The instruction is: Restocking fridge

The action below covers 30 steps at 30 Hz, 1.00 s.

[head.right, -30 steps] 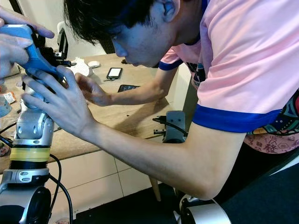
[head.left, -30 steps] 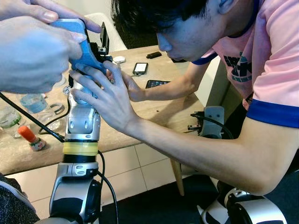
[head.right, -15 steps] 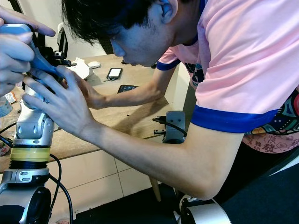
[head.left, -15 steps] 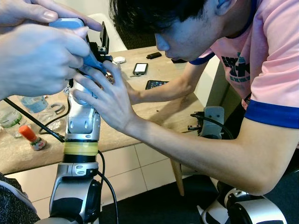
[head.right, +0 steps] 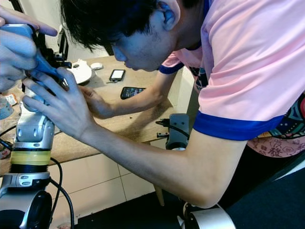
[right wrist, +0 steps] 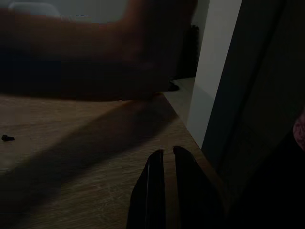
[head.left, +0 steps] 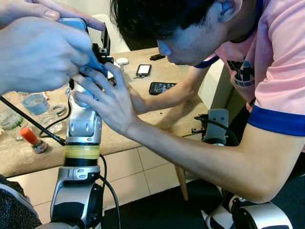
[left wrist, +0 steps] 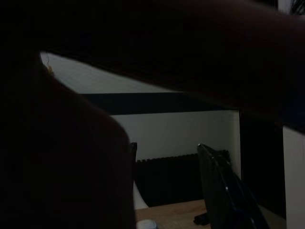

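Currently paused | person's hand on the blue housing of my left gripper | right gripper nearly clenched, empty; left claw state unreadable | risk: any commanded move pinches fingers.

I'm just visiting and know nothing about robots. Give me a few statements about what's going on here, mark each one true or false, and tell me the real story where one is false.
1. A person in a pink shirt leans over the robot's raised left arm. True.
2. Two phones lie on the wooden table. True.
3. The person's hands are resting flat on the table. False: they are holding the top of the left arm.
4. The left arm has a yellow band. True.
5. The gripper housing held at the arm is red. False: it is blue.
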Motion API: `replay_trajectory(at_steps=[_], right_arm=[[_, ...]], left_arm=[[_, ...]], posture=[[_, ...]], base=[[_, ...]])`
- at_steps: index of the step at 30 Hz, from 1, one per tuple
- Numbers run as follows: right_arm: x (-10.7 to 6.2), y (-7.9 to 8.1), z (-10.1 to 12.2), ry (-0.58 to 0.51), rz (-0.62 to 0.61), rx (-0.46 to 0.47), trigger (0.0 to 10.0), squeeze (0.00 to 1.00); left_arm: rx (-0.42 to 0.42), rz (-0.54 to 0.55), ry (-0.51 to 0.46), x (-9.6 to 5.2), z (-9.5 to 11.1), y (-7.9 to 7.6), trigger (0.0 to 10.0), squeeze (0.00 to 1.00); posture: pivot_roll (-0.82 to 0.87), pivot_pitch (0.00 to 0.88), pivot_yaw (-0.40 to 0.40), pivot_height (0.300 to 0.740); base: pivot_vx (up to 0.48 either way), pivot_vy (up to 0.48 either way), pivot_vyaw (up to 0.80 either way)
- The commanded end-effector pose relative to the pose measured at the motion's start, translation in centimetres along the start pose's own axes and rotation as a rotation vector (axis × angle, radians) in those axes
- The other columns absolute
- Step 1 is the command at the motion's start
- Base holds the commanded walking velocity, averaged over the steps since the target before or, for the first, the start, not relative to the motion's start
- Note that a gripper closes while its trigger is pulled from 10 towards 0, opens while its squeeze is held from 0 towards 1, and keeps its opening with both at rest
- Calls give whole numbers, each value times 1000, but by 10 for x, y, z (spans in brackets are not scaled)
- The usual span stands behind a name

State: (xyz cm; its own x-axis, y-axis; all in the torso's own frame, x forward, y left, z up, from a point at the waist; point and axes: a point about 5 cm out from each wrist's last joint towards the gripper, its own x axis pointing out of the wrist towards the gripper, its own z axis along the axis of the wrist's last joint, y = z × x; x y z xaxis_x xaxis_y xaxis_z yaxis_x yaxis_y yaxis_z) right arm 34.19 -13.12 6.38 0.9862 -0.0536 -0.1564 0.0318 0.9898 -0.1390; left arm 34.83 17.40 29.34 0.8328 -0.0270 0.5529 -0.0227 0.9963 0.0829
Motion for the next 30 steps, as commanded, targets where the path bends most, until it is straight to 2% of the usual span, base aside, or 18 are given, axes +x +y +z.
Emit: replay_trajectory(at_steps=[1,30], right_arm=[[1,1,0,5,0,1,10000,0],[1,1,-1,9,-1,0,10000,0]], left_arm=[[8,-14,19,0,-3,-1,10000,0],[10,-12,22,0,-3,-1,10000,0]], posture=[[56,0,43,740],[57,0,43,740]], base=[[0,0,0],[0,0,0]])
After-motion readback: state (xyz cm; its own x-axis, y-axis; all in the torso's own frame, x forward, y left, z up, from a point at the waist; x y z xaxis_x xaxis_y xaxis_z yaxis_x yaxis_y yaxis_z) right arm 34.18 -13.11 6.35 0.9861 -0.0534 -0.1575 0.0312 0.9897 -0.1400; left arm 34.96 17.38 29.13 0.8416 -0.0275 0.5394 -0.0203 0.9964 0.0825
